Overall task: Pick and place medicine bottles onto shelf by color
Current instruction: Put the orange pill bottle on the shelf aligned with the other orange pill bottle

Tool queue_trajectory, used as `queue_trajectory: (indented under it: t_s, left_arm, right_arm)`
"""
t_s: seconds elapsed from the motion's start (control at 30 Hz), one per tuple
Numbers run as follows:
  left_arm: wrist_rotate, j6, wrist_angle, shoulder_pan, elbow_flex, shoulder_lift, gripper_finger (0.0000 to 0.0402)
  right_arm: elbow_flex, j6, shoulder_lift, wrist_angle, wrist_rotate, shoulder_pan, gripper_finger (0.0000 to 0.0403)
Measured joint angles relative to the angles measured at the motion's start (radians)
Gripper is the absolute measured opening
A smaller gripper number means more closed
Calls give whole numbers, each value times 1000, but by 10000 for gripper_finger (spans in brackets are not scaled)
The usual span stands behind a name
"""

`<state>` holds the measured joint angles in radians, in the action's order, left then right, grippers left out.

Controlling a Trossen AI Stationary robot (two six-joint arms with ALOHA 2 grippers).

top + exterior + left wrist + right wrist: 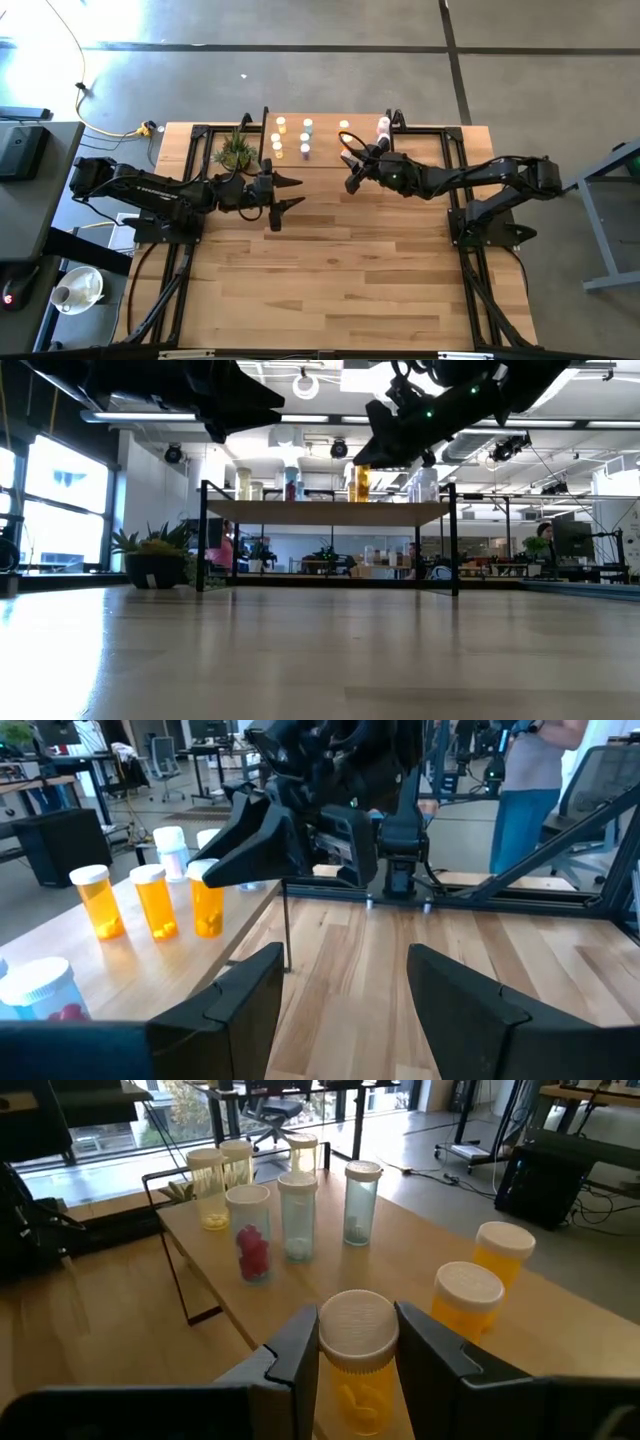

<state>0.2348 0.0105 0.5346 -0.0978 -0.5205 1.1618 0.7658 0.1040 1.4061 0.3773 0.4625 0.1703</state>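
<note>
Most bottles [297, 1215] are already stood on the shelf [325, 160]. One orange bottle [356, 1360] is pinched by the right gripper [357, 1342] at the shelf's five o'clock. The left gripper [288, 193] is spread, empty.

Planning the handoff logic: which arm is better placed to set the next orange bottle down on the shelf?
Right. Its pincer is shut on an orange bottle over the shelf, beside two orange bottles. The left pincer is open, empty, off the shelf.

white-capped medicine bottles [299, 1215] upright on the light-wood shelf [420, 1285]
</note>
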Motion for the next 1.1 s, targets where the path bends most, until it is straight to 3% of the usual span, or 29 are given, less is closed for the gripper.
queue_trajectory:
  t_s: [0.93,1.1]
  left_arm:
    - [0,0,-1,0,0,0,202]
    - [0,0,-9,0,0,0,202]
  right_arm:
    - [47,-15,22,1,73,-40,95]
    - [76,5,21,-29,186,-89,95]
